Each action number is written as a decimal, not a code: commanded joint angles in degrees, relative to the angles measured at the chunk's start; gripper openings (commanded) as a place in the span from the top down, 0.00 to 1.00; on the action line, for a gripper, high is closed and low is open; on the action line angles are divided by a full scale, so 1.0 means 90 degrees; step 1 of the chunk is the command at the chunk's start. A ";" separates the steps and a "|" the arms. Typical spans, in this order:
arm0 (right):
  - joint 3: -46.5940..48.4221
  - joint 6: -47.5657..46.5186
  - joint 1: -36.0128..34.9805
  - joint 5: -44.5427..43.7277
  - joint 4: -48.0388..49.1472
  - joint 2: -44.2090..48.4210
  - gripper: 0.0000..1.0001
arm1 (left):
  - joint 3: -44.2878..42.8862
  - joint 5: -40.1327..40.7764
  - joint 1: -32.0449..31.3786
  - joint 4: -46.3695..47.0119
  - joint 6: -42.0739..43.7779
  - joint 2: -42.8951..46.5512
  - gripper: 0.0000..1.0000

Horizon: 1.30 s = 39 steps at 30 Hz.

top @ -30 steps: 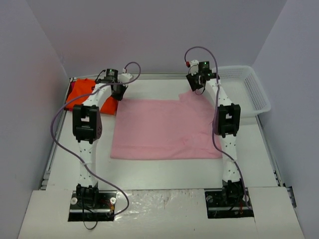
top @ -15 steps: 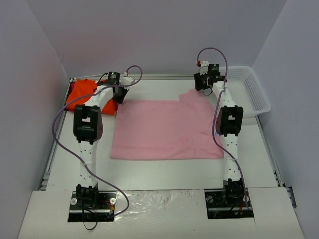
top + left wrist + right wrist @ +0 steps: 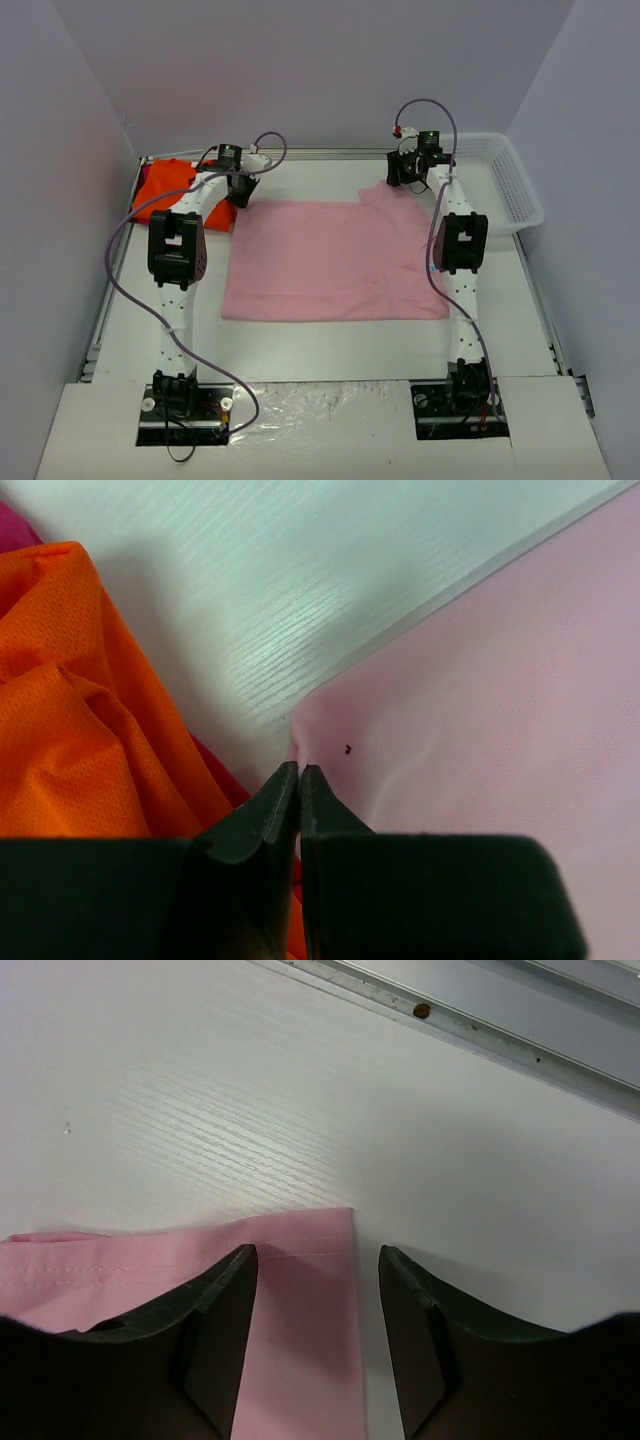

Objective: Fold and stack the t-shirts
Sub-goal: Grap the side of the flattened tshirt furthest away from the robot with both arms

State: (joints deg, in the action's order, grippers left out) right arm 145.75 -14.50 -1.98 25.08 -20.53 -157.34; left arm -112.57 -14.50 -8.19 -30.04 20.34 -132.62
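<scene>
Being light, limp and thin, the pink shirt (image 3: pixel 330 260) wants corner grips: left gripper (image 3: pixel 300 770) pinches its far-left corner, right gripper (image 3: pixel 317 1255) straddles the far-right, jaws apart.

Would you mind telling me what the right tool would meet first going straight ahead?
Most likely the pink t-shirt, whose hemmed corner lies between the right tool's open fingers; depth is unclear.
</scene>
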 commanded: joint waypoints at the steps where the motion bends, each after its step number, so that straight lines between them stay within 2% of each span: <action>1: -0.0003 0.0059 -0.0063 0.0231 -0.0121 -0.0028 0.52 | -0.0158 0.0039 -0.0038 0.0018 -0.0043 0.0390 0.98; 4: -0.0003 0.0039 -0.0083 0.0221 -0.0160 -0.0067 0.56 | -0.0187 0.0029 -0.0048 -0.0002 -0.0033 0.0370 0.98; 9: 0.0026 0.0000 -0.0112 0.0065 -0.0170 -0.0174 0.84 | -0.0158 0.0010 -0.0048 -0.0021 -0.0024 0.0341 0.98; 16: 0.0143 -0.0068 -0.0151 -0.0267 -0.0179 -0.0165 0.99 | -0.0158 0.0039 -0.0057 -0.0012 -0.0004 0.0302 0.98; 24: -0.0052 -0.0234 -0.0142 -0.0472 -0.0170 0.0313 1.00 | -0.0158 0.0263 -0.0067 0.0027 -0.0121 0.0565 0.98; 39: -0.1341 -0.0381 -0.0171 -0.0385 -0.0179 0.2032 1.00 | 0.0428 0.0449 -0.0087 0.0145 -0.0189 0.1375 0.98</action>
State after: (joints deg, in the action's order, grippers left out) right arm 134.91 -16.99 -3.09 21.43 -21.87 -145.99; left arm -109.75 -11.18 -8.67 -29.45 19.35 -124.84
